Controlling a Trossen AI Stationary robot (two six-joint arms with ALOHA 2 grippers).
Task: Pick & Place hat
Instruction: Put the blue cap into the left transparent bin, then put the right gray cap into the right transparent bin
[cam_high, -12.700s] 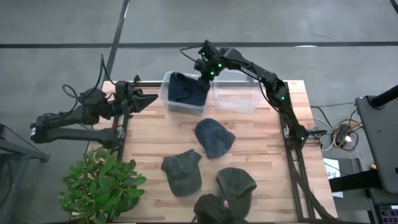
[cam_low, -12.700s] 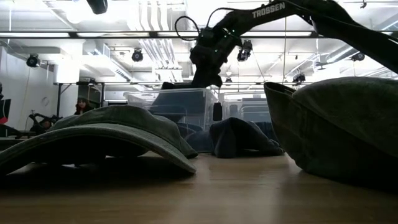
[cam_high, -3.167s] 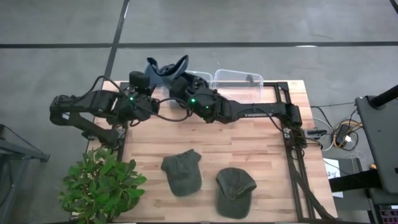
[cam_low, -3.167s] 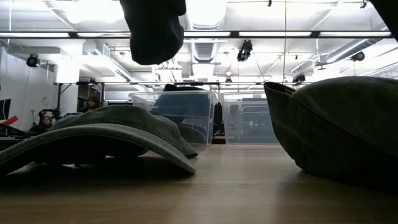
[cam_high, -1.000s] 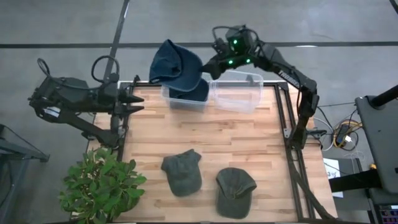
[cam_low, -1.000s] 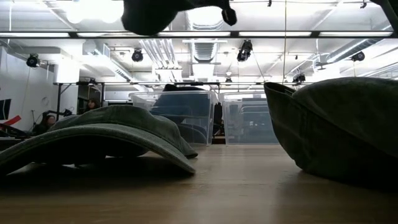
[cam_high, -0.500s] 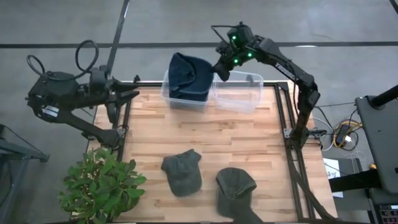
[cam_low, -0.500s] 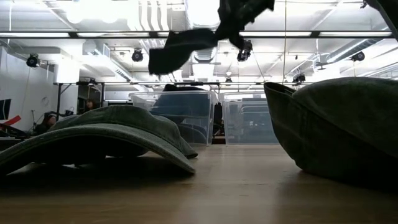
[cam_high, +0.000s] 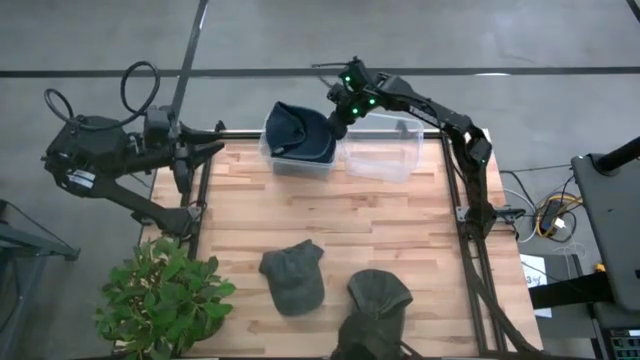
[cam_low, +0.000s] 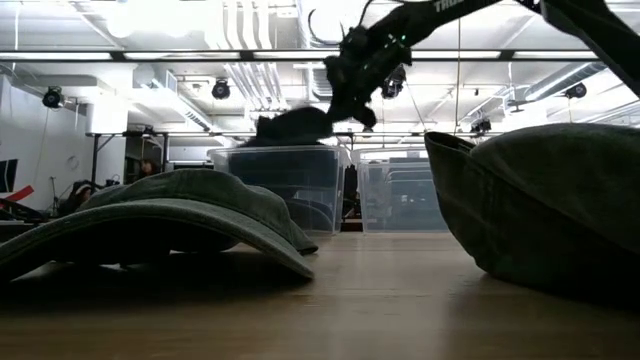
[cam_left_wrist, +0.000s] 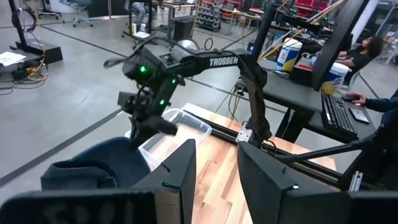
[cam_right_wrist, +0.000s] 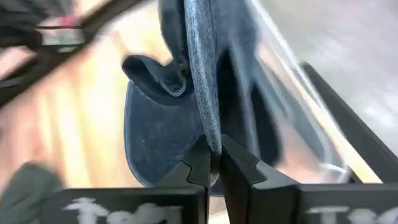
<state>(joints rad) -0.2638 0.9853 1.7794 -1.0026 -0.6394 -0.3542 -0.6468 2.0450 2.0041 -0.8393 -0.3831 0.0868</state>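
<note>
Hats: three in plain sight on or over the surface. One navy hat (cam_high: 298, 132) hangs over the left bin, and two olive hats lie near the front: one olive hat (cam_high: 292, 276) to the left, another olive hat (cam_high: 379, 294) to the right. A darker mass in the left bin beneath the navy hat may be a further hat; I cannot tell.
Bins: two clear bins side by side along the far edge, the left bin (cam_high: 272, 160) and the right bin (cam_high: 384, 160), touching or nearly so.
Right claw: the right claw (cam_high: 337, 120) is clamped on the navy hat, its fingers (cam_right_wrist: 200, 163) pinching an edge of the fabric. It sits over the seam between the two bins, with the hat draped into the left bin's opening.
Left claw: the left claw (cam_high: 212, 150) waits off the far left corner of the surface, fingers (cam_left_wrist: 179, 168) standing apart, holding nothing.
Change: half a second ago the navy hat hung higher and spread wider above the left bin; it is now lower and bunched in the bin's mouth. The right arm has come down and inward. The left arm is in the same place. A dark shape (cam_high: 360, 338) has come into the high view's bottom edge, partly covering the right olive hat.
Surface: pale wooden planks in a black frame (cam_high: 470, 250).
Room: grey floor, a potted plant (cam_high: 165, 300) off the front left corner, desks with equipment, and a person (cam_left_wrist: 367, 53) seated at a keyboard in the background.
</note>
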